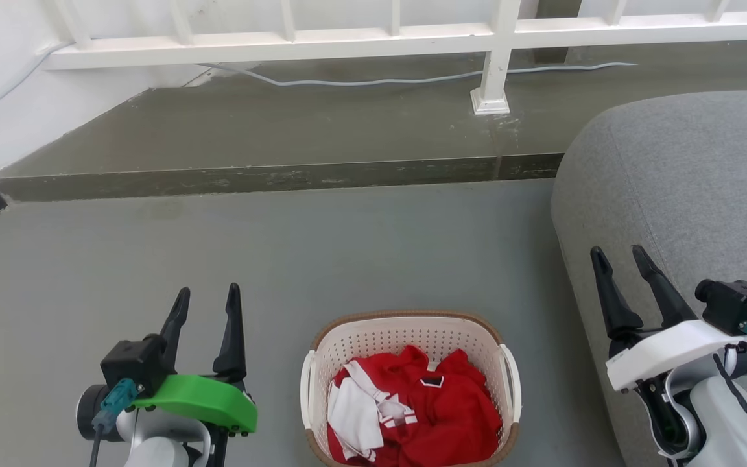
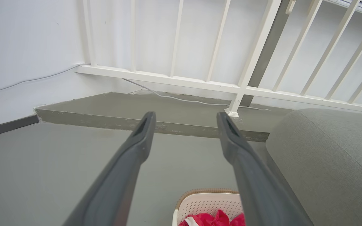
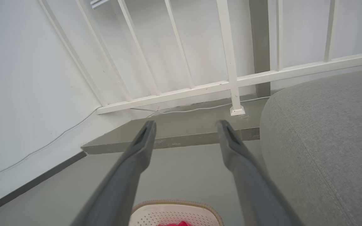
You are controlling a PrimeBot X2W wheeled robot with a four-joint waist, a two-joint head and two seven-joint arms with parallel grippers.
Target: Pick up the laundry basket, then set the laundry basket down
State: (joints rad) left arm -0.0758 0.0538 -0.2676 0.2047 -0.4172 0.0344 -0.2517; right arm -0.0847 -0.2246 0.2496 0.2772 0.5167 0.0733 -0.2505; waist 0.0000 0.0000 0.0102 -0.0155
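Grey floor (image 1: 218,259) takes up lower & mid frame in head view. Bottom centre, standing on it: laundry basket (image 1: 406,337), upright. Right side: grey fabric sofa (image 1: 685,181) on the floor, near the basket but apart. Across upper frame runs a raised step (image 1: 283,123) w/ a white railing post (image 1: 491,97) at upper centre-right & a pale cable (image 1: 373,82) lying along its back.

A home: grey fabric sofa (image 1: 685,181) beside the right gripper (image 1: 617,250), white railing (image 1: 347,42) ahead, laundry basket (image 1: 406,340) of clothes (image 1: 445,402) between it and the left gripper (image 1: 209,288).
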